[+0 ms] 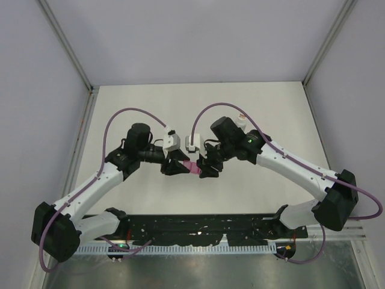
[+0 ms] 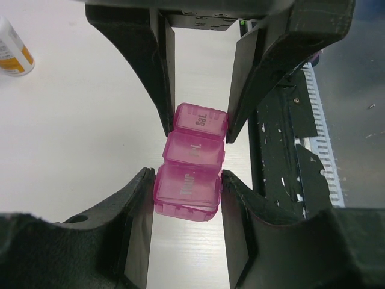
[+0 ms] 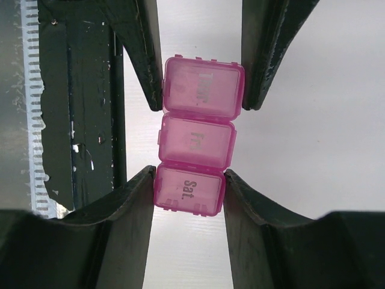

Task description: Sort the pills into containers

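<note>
A bright-pink pill box (image 1: 192, 167), a strip of three joined lidded compartments marked Thur, Fri and Sat, is held between both grippers near the table's middle. My left gripper (image 2: 186, 185) is shut on the Thur end of the pill box (image 2: 189, 168). My right gripper (image 3: 189, 185) is shut on the Sat end of the pill box (image 3: 197, 141). All three lids are closed. No pills show in any view.
A small white bottle with an orange label (image 2: 12, 48) stands on the table beyond the right arm (image 1: 242, 120). The black base rail (image 1: 198, 226) runs along the near edge. Grey walls enclose the white table (image 1: 150, 102).
</note>
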{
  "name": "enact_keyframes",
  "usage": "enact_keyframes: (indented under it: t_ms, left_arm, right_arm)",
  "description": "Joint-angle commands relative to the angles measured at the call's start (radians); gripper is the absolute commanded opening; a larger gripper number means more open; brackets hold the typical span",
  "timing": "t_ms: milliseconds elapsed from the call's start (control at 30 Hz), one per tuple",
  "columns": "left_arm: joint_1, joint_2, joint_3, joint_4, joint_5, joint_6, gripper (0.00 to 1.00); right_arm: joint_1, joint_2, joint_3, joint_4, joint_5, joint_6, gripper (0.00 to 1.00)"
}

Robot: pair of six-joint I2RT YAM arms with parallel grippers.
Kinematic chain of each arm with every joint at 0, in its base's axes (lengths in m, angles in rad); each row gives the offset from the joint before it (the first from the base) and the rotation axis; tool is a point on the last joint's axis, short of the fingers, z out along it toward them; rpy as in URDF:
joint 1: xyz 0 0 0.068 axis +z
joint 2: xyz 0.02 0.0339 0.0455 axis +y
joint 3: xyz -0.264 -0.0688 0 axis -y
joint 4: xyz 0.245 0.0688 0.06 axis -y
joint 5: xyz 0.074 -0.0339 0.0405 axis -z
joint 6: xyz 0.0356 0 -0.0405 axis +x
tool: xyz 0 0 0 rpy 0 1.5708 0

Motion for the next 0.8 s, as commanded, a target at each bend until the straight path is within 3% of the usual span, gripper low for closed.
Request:
enact_keyframes:
  t_ms: [0, 267, 500, 667, 767]
  left_arm:
    - [-0.007, -0.003, -0.015, 0.067, 0.063, -0.083, 0.23]
    - [-0.009, -0.006, -0.004, 0.073, 0.027, -0.109, 0.52]
    - [-0.007, -0.019, -0.006, 0.087, -0.015, -0.109, 0.63]
    - [-0.009, -0.029, -0.013, 0.108, -0.033, -0.117, 0.80]
    - [-0.007, -0.040, -0.021, 0.115, -0.042, -0.112, 0.86]
  right_arm:
    - [-0.003, -0.024, 0.005, 0.086, 0.054, 0.016, 0.05]
    - [-0.003, -0.027, 0.001, 0.085, 0.046, 0.010, 0.06]
    - [0.003, -0.024, 0.001, 0.082, 0.046, 0.004, 0.06]
    - [0.008, -0.024, -0.001, 0.078, 0.045, 0.001, 0.06]
    - [0.008, -0.024, -0.002, 0.075, 0.042, -0.001, 0.06]
